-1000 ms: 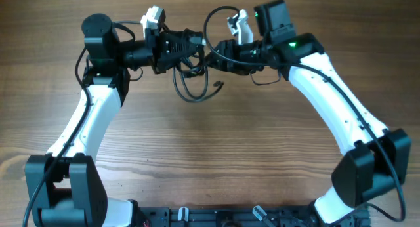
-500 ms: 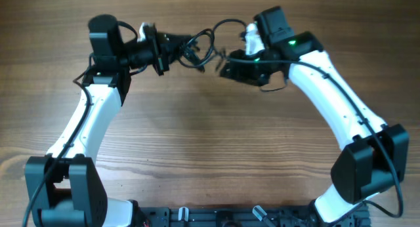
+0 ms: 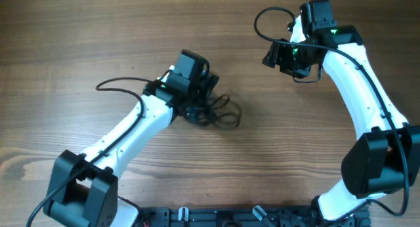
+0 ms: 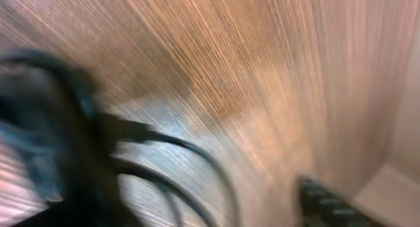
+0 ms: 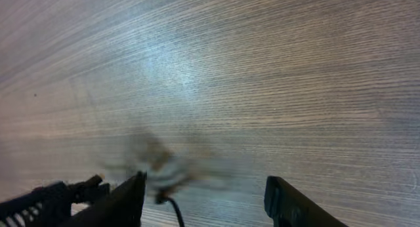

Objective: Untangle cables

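The cables (image 3: 220,114) are dropping from my left gripper as a small black tangle of loops above the wooden table (image 3: 275,155) near its middle. My left gripper (image 3: 199,111) is low over the tangle's left side. The left wrist view is badly blurred: dark cable loops (image 4: 164,155) cross the wood, and one ribbed finger (image 4: 328,204) shows far to the right, so the jaws look open. My right gripper (image 3: 270,58) hangs open at the upper right, well away from the tangle. A thin blurred black cord end (image 5: 172,206) shows beside its left finger (image 5: 125,204), not pinched.
A thicker black wire (image 3: 121,82) trails left from the left arm. Another arm wire loops (image 3: 266,20) above the right wrist. The arm bases (image 3: 216,217) stand along the near edge.
The cables were up between both grippers at the back. Now the left arm has swung down to the table's middle and opened. The right arm has pulled away to the right.
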`<control>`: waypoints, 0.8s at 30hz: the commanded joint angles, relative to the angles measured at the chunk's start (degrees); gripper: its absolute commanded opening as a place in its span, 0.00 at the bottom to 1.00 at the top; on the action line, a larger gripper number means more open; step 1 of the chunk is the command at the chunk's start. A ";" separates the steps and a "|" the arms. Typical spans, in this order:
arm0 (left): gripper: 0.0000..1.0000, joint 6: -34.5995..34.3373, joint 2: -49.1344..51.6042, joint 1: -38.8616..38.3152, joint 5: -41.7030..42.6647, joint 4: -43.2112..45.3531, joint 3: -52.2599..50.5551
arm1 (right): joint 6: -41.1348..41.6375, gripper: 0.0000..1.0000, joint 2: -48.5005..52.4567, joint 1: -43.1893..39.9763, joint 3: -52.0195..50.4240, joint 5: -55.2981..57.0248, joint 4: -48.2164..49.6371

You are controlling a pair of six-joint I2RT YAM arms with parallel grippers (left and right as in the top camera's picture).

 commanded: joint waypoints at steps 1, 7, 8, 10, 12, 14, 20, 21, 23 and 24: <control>1.00 14.10 -0.35 -0.22 -2.78 0.17 0.37 | -1.49 0.62 0.70 0.39 -0.17 0.92 -0.24; 0.98 43.04 -0.35 -0.17 7.67 0.55 0.37 | -1.73 0.62 0.70 0.39 -0.17 0.90 -0.24; 0.97 46.99 -0.35 -0.17 9.25 0.22 0.37 | -1.84 0.62 0.70 0.39 -0.17 0.90 -0.26; 0.90 50.42 -0.35 0.17 8.50 -1.79 0.37 | -1.99 0.62 0.70 0.39 -0.17 0.90 -0.28; 0.87 50.38 -0.35 1.33 7.65 -2.19 0.37 | -2.64 0.62 0.70 0.39 -0.17 0.70 -0.28; 0.84 50.16 -0.42 2.73 8.15 -2.25 0.50 | -2.73 0.62 0.70 0.39 -0.17 0.70 -0.35; 0.76 50.36 -0.79 4.07 10.49 -9.81 5.75 | -2.73 0.65 0.70 0.39 -0.17 0.70 -0.24; 0.75 50.25 -0.79 4.07 10.49 -11.78 6.64 | -2.73 0.66 0.70 0.42 -0.17 0.68 -0.22; 0.71 47.39 -0.42 4.04 10.36 -15.06 6.58 | -2.78 0.66 0.70 0.42 -0.17 0.70 -0.04; 0.68 45.86 -0.07 3.96 9.51 -17.20 6.56 | -2.75 0.66 0.70 0.42 -0.17 0.70 -0.04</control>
